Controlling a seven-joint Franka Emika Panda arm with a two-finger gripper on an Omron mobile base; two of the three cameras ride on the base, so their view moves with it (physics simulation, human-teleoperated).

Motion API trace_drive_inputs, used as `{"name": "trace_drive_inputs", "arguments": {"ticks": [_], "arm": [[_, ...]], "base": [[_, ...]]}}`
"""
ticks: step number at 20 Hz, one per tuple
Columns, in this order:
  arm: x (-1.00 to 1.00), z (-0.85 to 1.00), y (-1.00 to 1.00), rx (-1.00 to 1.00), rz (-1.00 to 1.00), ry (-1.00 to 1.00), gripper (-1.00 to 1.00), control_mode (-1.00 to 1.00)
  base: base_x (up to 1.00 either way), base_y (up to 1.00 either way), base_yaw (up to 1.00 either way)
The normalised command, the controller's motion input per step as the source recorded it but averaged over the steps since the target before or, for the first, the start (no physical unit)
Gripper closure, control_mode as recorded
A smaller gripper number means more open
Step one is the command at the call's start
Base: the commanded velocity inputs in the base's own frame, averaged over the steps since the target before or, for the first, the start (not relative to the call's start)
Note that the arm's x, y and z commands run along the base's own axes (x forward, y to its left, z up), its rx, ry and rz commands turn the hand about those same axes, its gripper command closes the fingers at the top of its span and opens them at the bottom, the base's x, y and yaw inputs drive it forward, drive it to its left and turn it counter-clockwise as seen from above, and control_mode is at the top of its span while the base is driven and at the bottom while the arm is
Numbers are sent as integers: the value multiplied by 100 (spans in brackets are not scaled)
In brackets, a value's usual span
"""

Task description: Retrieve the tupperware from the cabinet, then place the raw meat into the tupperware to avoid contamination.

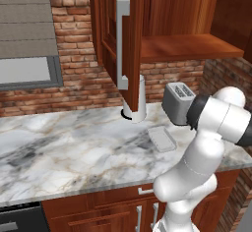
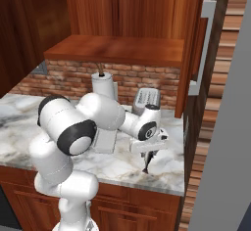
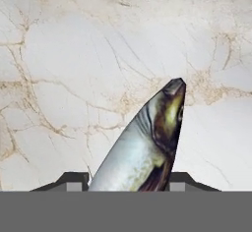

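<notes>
The raw meat is a silvery fish held in my gripper, head pointing down toward the marble counter. My gripper straddles its body behind the head, and both dark fingertips press against its sides. From the right base view the gripper points down with the dark fish near the counter's right front. The tupperware, a shallow pale container, sits on the counter in front of the toaster and shows partly behind my arm. Above, the cabinet stands open with a bare wooden shelf.
A grey toaster stands at the back of the counter, with a white paper-towel roll to its left. The open cabinet door with its silver bar handle hangs over the counter. A wall closes off the right end.
</notes>
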Motion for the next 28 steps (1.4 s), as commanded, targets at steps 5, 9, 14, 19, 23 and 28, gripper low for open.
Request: {"name": "trace_drive_inputs", "arguments": {"ticks": [5, 9, 14, 19, 23, 28], "arm": [[-16, 41, 3, 0, 0, -4, 100, -100], [-21, 44, 27, 0, 0, -1, 100, -100], [-23, 22, 52, -1, 0, -2, 100, -100], [-14, 32, 63, -2, -2, -3, 100, -100], [-5, 26, 75, -6, -3, -1, 100, -100], [-1, 20, 80, -7, -3, 0, 100, -100]], "base": [[0, 0, 0], [0, 0, 0], [0, 0, 0], [0, 0, 0], [0, 0, 0], [0, 0, 0]]}}
